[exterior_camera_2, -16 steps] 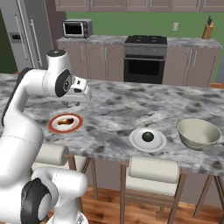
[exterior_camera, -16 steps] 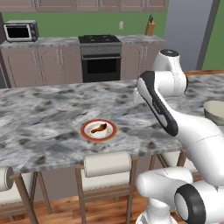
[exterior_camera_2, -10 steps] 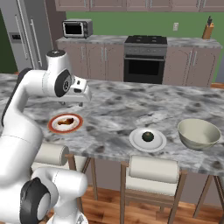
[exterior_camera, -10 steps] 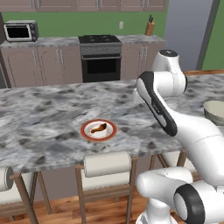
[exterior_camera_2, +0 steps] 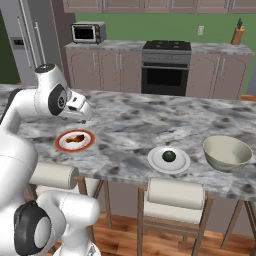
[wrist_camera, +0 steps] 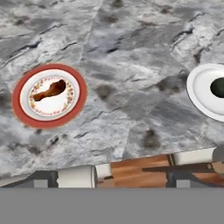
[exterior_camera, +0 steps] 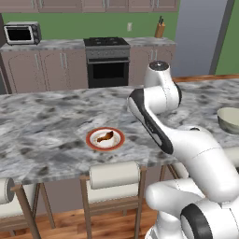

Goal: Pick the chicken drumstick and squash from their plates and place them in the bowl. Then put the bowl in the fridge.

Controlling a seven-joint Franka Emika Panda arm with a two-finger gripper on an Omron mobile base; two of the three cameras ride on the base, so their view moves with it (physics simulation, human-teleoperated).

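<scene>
The chicken drumstick [exterior_camera_2: 75,138] [wrist_camera: 49,90] [exterior_camera: 106,136] lies on a red-rimmed plate [exterior_camera_2: 61,145] [wrist_camera: 17,103] [exterior_camera: 93,144] near the front of the marble island. A small dark green squash [exterior_camera_2: 169,156] [wrist_camera: 218,87] sits on a plain white plate [exterior_camera_2: 156,164] [wrist_camera: 197,92] to its right. The cream bowl [exterior_camera_2: 226,152] [exterior_camera: 228,120] stands further right, empty. My gripper [exterior_camera_2: 84,118] [wrist_camera: 111,180] hangs open above the counter, just behind the red-rimmed plate, holding nothing. The grey fridge [exterior_camera_2: 29,37] stands at the back left.
Padded stools [exterior_camera_2: 172,199] [exterior_camera: 114,176] line the island's near edge. On the back counter are a toaster oven [exterior_camera_2: 88,33] and a knife block [exterior_camera_2: 238,34], with the black oven [exterior_camera_2: 165,75] between them.
</scene>
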